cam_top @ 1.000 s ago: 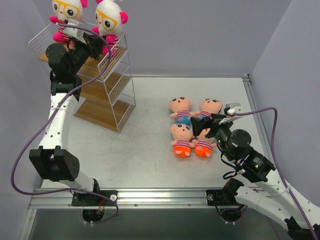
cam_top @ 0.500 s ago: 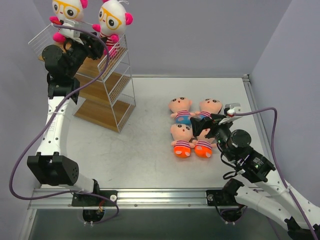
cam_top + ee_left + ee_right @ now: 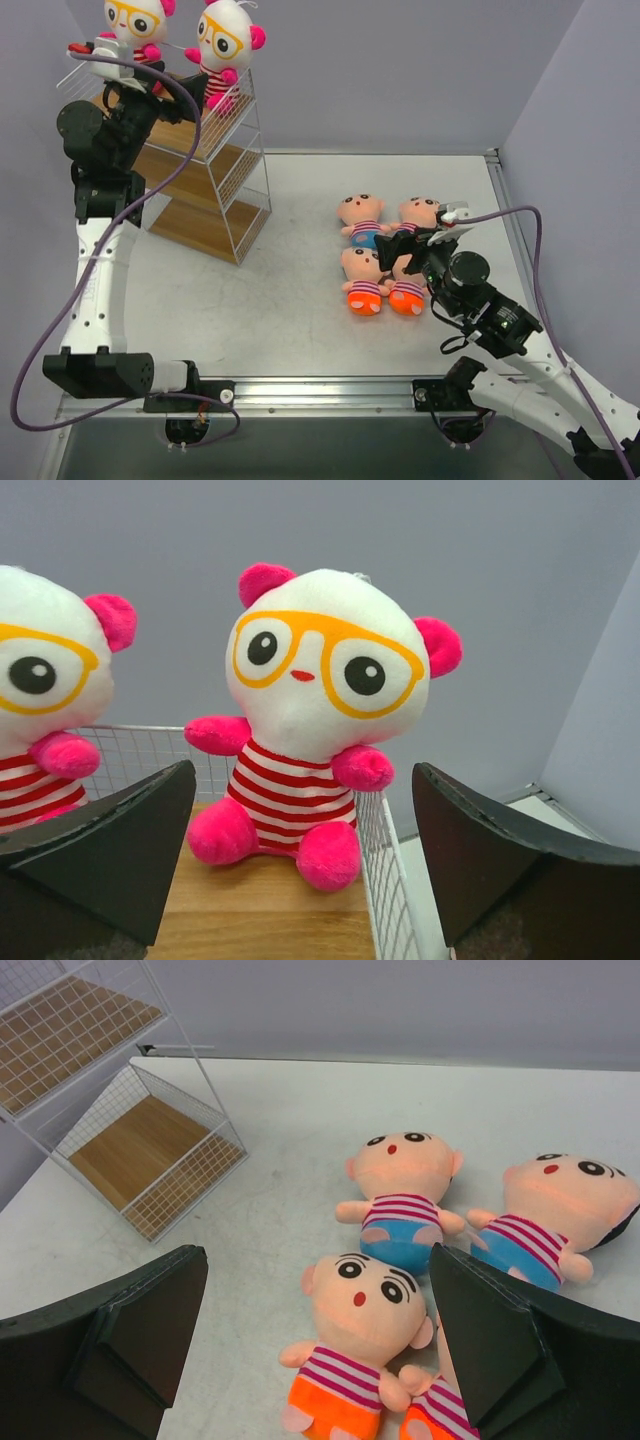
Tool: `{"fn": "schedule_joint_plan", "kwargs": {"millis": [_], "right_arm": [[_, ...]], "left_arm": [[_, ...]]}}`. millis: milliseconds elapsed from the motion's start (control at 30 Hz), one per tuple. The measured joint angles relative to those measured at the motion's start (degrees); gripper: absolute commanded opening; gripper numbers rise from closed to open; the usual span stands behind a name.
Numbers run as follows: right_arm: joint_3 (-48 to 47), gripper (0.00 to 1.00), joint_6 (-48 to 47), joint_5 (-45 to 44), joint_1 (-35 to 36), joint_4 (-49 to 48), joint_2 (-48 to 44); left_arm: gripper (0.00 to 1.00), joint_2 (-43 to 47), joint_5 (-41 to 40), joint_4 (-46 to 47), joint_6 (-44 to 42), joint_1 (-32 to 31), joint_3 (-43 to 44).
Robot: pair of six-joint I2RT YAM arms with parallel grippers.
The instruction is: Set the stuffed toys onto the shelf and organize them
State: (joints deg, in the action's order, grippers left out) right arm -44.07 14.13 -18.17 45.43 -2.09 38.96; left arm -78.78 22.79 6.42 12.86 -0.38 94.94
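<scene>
— Overhead?
— Upper left: the wire shelf (image 3: 215,150) holds two white dolls (image 3: 226,40) in yellow glasses on its top tier. Four striped-shirt dolls (image 3: 362,215) lie clustered right of centre on the worktop (image 3: 290,290).
— Left wrist?
— The left gripper (image 3: 302,770) gapes, released, facing the white dolls.
— Right wrist?
— The right gripper (image 3: 318,1250) is spread, grasping nothing, above the striped-shirt dolls.

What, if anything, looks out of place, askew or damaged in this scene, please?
Nothing looks damaged, spilled or askew. The two white dolls sit upright on the shelf, on its top board. The four peach dolls lie in a neat block on the table, simply not yet shelved.
</scene>
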Motion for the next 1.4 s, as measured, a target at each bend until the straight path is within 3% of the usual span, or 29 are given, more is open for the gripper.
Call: {"fn": "schedule_joint_plan", "kwargs": {"millis": [67,367,533,733,1000,1200,1400], "right_arm": [[-0.7,1.00,0.7,-0.1,0.0,0.6,1.7],[-5.1,1.00,6.5,-3.2,-0.9,7.6,13.3],[-5.3,0.99,9.5,-0.3,-5.7,10.6,19.1],[-3.5,0.85,11.6,7.3,-14.1,10.3,22.4],[-2.0,0.66,12.9,14.0,-14.6,6.1,31.5],[0.2,0.65,14.0,16.1,-14.7,2.3,37.2],[1.0,0.75,15.4,17.1,-13.9,-1.3,41.2]], "left_arm": [[0.94,2.4,-1.8,-2.4,0.8,0.0,0.0],[0.94,16.6,-10.2,-19.3,5.9,0.0,-1.0],[0.94,25.4,-12.5,-28.7,7.7,0.0,-6.6],[0.94,32.2,-14.9,-38.4,7.7,-0.9,-12.4],[0.94,40.1,-18.1,-49.5,6.3,-3.9,-20.3],[0.94,45.4,-17.3,-53.2,6.5,-4.3,-27.5],[0.94,46.0,-11.8,-53.2,9.0,-4.5,-34.8]]}}
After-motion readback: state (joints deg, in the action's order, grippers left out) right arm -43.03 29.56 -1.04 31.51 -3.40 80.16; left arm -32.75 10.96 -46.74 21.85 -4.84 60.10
